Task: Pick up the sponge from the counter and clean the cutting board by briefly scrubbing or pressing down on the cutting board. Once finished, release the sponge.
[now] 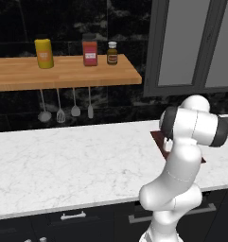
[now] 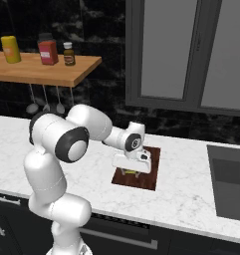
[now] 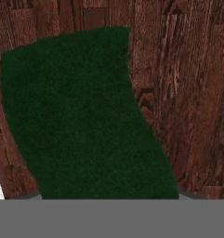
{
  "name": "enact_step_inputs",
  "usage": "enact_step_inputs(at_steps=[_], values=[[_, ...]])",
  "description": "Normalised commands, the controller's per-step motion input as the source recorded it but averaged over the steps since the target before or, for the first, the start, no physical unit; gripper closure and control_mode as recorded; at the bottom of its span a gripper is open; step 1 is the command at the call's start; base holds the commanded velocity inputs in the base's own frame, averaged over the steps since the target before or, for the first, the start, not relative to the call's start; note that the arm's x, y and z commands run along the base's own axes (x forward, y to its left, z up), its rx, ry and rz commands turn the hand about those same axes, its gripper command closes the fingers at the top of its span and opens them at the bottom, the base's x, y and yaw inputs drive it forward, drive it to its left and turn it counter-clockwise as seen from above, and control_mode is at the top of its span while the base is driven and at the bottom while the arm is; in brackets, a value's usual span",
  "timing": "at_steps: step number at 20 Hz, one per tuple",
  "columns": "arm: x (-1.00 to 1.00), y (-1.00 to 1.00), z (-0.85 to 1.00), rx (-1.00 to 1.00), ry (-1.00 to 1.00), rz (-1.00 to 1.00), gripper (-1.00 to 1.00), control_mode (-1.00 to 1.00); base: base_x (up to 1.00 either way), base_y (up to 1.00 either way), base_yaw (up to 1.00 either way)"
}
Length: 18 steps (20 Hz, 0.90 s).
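Pinching the sponge (image 3: 81,116) between narrowed jaws, low over the cutting board (image 2: 146,180).

I see sponge (image 3: 81,116) on cutting board (image 2: 147,172), board on tabletop (image 2: 186,194), under my hand (image 2: 131,171).

Up on the wooden shelf (image 1: 63,73) I see a yellow canister (image 1: 44,53), a red jar (image 1: 90,50) and a small brown bottle (image 1: 112,53) in a row. Four utensils (image 1: 61,113) hang beneath it. A dark sink (image 2: 230,182) lies off to my right, below grey cabinet doors (image 2: 191,50).
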Motion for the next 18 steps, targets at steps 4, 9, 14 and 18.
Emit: enact_step_inputs(at_steps=[4,9,14,18], values=[[-0.19,0.08,-0.1,0.0,0.0,0.03,1.0,-1.0,0.0,0.0,0.0],[0.01,0.19,-0.1,0.0,0.0,0.03,1.0,-1.0,0.0,0.0,0.0],[0.48,0.06,-0.01,0.0,0.0,0.0,1.0,-1.0,0.0,0.0,0.0],[0.68,0.0,0.0,0.0,0.0,0.0,1.0,-1.0,0.0,0.0,0.0]])
